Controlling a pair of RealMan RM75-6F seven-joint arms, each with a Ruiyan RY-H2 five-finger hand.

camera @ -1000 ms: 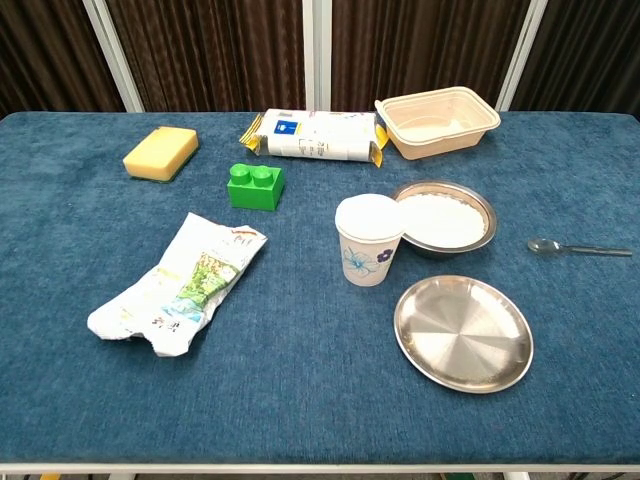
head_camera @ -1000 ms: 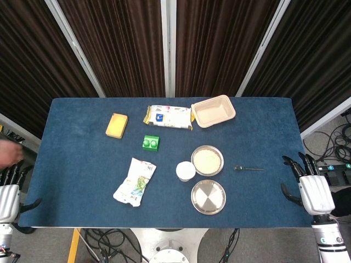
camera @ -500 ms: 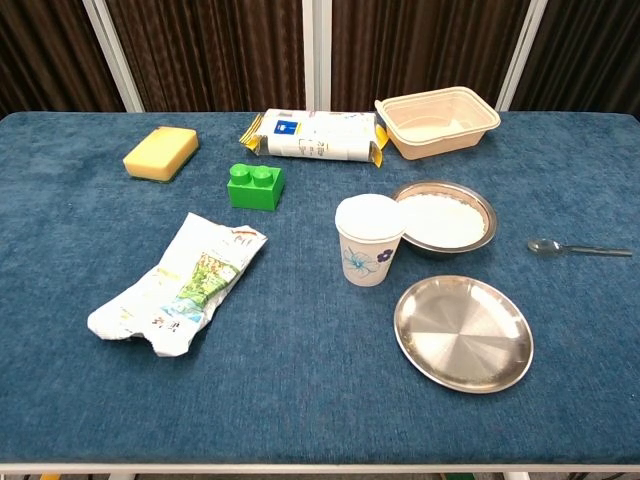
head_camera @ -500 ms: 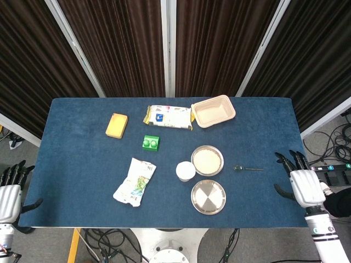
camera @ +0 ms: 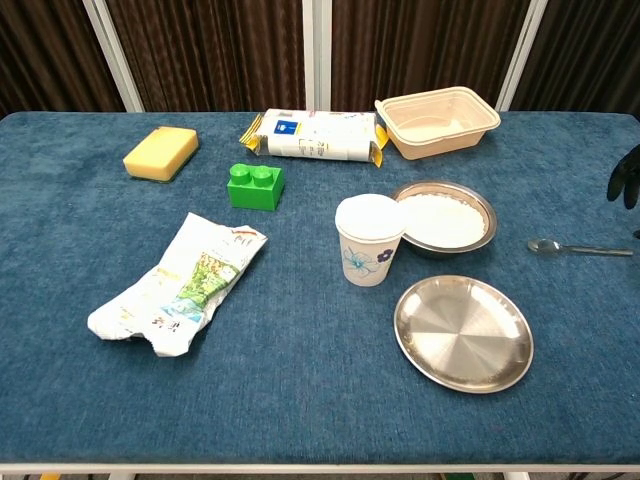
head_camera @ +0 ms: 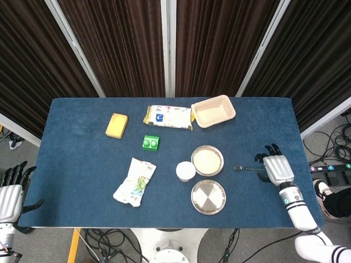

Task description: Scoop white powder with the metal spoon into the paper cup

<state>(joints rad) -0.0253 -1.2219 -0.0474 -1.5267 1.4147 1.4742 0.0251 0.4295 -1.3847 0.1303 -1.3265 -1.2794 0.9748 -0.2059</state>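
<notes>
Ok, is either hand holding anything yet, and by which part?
Nothing is held. The right hand is over the spoon handle's end with fingers apart; the spoon lies flat on the table. The left hand is off the table's edge, empty.

— Head view? Looks straight down from high above, far enough to take in the whole table [head_camera: 77, 164], curtains [head_camera: 164, 49] at the top, floor cables along the bottom.
— And the chest view? Sits low at the near edge, faces across the table [camera: 300, 400] toward the curtains [camera: 220, 50], much nearer.
— Shared ground? Cup [head_camera: 185, 171] [camera: 368, 240], bowl [head_camera: 207, 160] [camera: 444, 218], plate [head_camera: 208, 196] [camera: 463, 333], spoon [head_camera: 247, 169] [camera: 578, 247], sponge [head_camera: 117, 125] [camera: 160, 152].
</notes>
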